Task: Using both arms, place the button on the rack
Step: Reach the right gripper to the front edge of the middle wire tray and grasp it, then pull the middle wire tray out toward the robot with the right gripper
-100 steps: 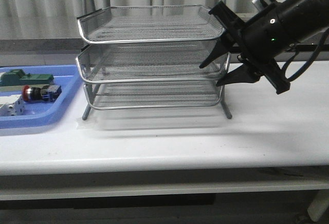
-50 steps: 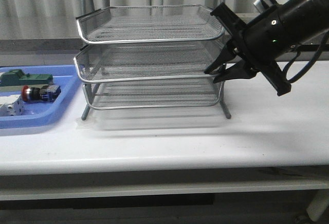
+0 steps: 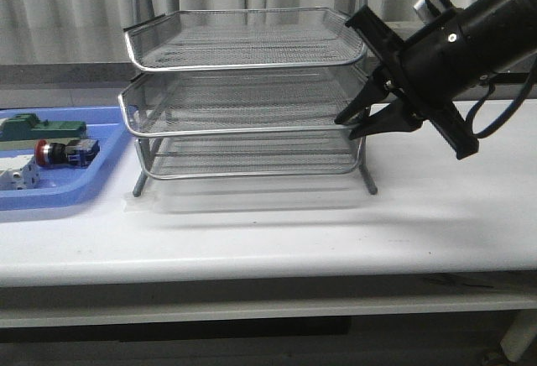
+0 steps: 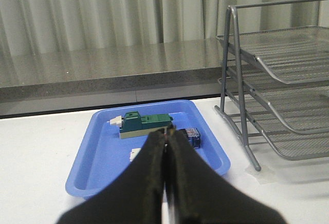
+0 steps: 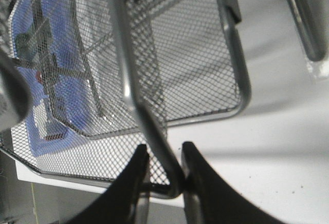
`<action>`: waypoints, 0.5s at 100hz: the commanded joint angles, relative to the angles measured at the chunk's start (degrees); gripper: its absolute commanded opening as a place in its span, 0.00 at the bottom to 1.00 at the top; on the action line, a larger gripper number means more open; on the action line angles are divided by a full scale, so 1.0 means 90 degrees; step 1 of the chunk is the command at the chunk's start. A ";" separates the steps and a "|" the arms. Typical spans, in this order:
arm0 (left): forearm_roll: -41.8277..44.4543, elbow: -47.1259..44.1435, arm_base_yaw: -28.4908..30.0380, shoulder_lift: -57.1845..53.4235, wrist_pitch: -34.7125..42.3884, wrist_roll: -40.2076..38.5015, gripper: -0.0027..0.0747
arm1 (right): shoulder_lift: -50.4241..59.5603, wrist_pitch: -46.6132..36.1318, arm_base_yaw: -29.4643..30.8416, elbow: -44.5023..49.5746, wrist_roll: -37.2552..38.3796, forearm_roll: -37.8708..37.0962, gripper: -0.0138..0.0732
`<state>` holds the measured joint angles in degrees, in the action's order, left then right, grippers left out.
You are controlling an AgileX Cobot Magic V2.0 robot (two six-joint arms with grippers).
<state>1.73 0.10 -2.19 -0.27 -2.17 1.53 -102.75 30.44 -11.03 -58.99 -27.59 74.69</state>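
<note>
The button (image 3: 63,153), red cap and blue-black body, lies in the blue tray (image 3: 50,196) at the left. In the left wrist view its blue body (image 4: 193,136) shows just past my fingers. The three-tier wire rack (image 3: 243,65) stands mid-table and also shows in the left wrist view (image 4: 241,95). My right gripper (image 3: 346,128) is shut on the rim at the right front corner of the rack's middle tray (image 5: 231,54), seen up close in the right wrist view (image 5: 164,149). My left gripper (image 4: 167,134) is shut and empty, above the near side of the blue tray (image 4: 92,157); it is out of the front view.
A green block (image 3: 46,128) and a white block (image 3: 17,177) share the blue tray with the button; both show in the left wrist view, green (image 4: 146,123) and white (image 4: 134,154). A grey ledge and curtains stand behind the table.
My right gripper went from open beside the rack to shut on the middle tray's corner rim. The middle tray has shifted slightly to the left in the front view.
</note>
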 commanded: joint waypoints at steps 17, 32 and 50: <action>-0.0034 -0.0345 -0.0003 -0.0202 0.0504 -0.0050 0.01 | 0.0397 0.0792 -0.0052 0.0341 -0.0146 -0.0278 0.14; -0.0034 -0.0345 -0.0003 -0.0202 0.0504 -0.0050 0.01 | 0.0706 0.0684 -0.0052 0.0629 -0.0153 -0.0458 0.14; -0.0034 -0.0345 -0.0003 -0.0202 0.0504 -0.0050 0.01 | 0.1155 0.0670 -0.0052 0.0910 -0.0153 -0.0529 0.14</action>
<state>1.73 0.10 -2.19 -0.27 -2.17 1.53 -96.68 32.88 -11.03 -51.13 -27.36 72.73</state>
